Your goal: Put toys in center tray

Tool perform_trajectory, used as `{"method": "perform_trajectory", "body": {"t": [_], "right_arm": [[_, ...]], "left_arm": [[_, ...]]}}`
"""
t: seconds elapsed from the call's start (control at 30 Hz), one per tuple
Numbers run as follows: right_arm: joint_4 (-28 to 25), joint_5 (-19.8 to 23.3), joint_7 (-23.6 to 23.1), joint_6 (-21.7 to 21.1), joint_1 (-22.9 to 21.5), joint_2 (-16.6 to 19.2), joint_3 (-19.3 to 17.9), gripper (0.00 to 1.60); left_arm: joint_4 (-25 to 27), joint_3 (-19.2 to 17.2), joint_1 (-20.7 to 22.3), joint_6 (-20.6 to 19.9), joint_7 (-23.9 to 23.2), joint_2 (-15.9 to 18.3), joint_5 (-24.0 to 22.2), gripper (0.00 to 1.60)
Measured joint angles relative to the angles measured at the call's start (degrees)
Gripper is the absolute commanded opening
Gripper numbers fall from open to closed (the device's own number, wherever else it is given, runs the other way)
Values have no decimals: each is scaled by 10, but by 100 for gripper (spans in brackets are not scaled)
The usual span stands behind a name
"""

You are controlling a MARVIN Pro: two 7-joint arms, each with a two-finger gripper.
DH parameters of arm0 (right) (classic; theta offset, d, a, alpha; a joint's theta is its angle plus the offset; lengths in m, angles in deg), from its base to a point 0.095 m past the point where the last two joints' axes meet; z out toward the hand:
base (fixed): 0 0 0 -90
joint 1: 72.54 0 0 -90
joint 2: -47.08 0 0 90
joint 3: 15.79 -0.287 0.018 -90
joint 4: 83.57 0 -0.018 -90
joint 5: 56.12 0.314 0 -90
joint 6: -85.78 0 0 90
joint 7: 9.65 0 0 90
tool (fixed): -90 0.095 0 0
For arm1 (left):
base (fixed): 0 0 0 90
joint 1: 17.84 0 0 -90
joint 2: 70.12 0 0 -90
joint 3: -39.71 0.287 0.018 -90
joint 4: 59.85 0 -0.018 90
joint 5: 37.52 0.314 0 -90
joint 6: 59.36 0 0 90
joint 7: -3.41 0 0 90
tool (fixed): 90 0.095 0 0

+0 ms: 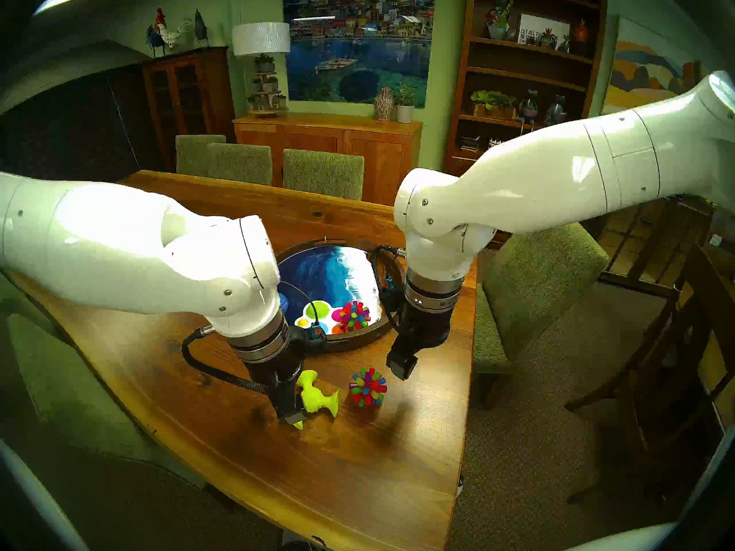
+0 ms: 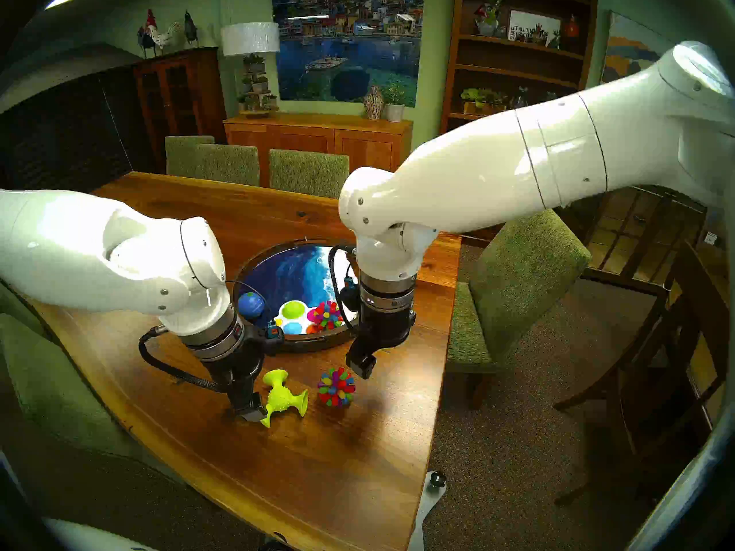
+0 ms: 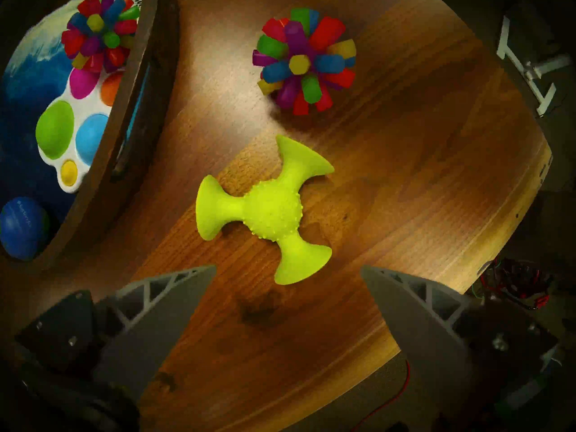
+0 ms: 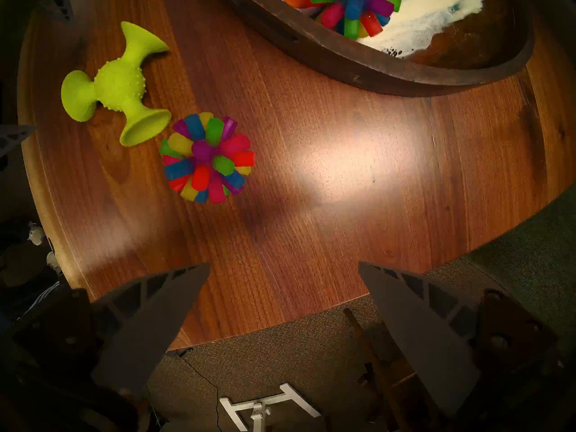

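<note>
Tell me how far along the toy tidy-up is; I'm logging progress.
Done: globe ball, dome board and one spiky ball lie in the tray. In hand: nothing; the open left gripper hovers by the lime suction toy. Left: that toy and the second spiky ball.

Dim, warm room light with a greenish cast. Bright glare patches on the white arms (image 1: 131, 256) and on the polished desk (image 4: 339, 169) in the right wrist view. Soft dark shadow on the desk beside the loose spiky ball (image 1: 368, 387) and under the lime suction toy (image 3: 265, 210). Heavy fisheye bending and darkening mainly in the corners. Jaws near both wrist cameras dark and slightly soft. Background shelves somewhat smeared.
</note>
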Motion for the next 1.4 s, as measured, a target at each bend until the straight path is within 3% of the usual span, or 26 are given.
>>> {"method": "perform_trajectory", "body": {"t": [0.33,0.6,0.9,0.93,1.0,1.03,1.4], "right_arm": [[0,1,0,0,0,0,0,160],[0,1,0,0,0,0,0,160],[0,1,0,0,0,0,0,160],[0,1,0,0,0,0,0,160],[0,1,0,0,0,0,0,160],[0,1,0,0,0,0,0,160],[0,1,0,0,0,0,0,160]], "left_arm": [[-26,-9,-43,13,33,-44,-24,160],[-26,-5,-70,20,71,-57,-40,160],[-31,3,-108,51,147,-63,-60,160],[-33,3,-114,57,155,-63,-62,110],[-36,3,-122,67,169,-63,-65,30],[-38,3,-126,71,174,-63,-67,0],[-35,1,-132,82,194,-50,-82,0]]}}
